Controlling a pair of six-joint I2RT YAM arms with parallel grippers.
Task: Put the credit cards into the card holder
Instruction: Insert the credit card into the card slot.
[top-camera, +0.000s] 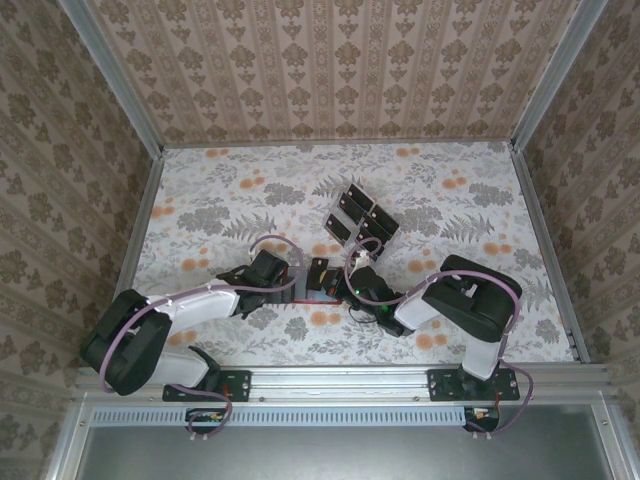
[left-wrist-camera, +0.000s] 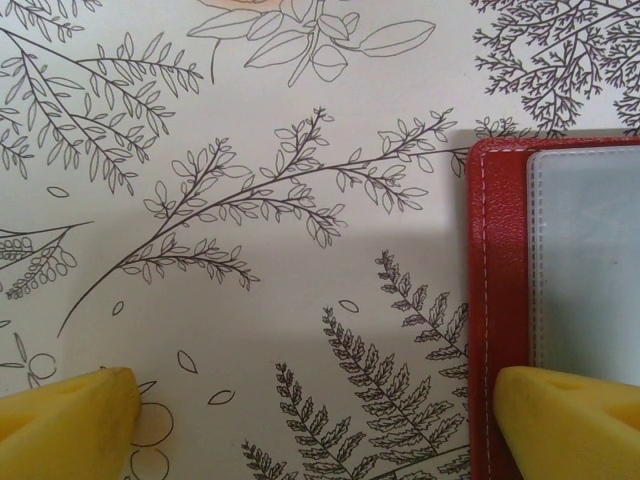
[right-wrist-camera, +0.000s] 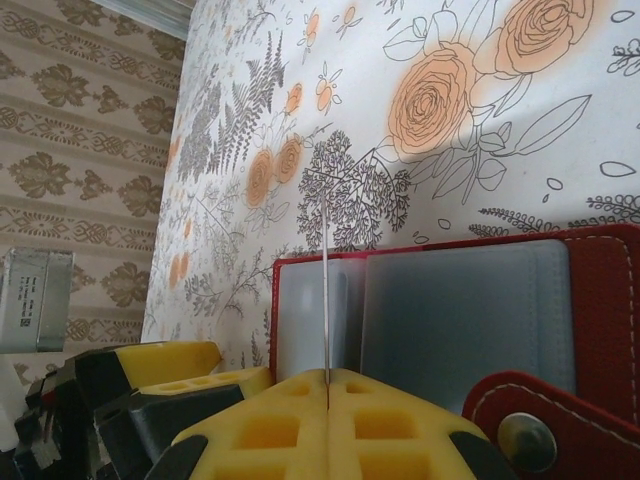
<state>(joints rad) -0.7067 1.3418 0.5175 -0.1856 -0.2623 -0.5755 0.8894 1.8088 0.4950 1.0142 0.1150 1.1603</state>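
The right gripper (right-wrist-camera: 328, 385) has its yellow jaws pressed together on one credit card (right-wrist-camera: 327, 280). The card is held on edge over the greyish pocket face of the open card holder (right-wrist-camera: 600, 300), probably so its thin side can slide into a slot. The left gripper (left-wrist-camera: 315, 420) stands wide apart and grasps nothing, with one fingertip (left-wrist-camera: 565, 415) over the card holder's red stitched border and the other off it over the floral table (left-wrist-camera: 250, 150), seemingly to pin the holder flat. The other credit cards (top-camera: 362, 215) lie clustered beyond the card holder, well apart from it, within reach for later.
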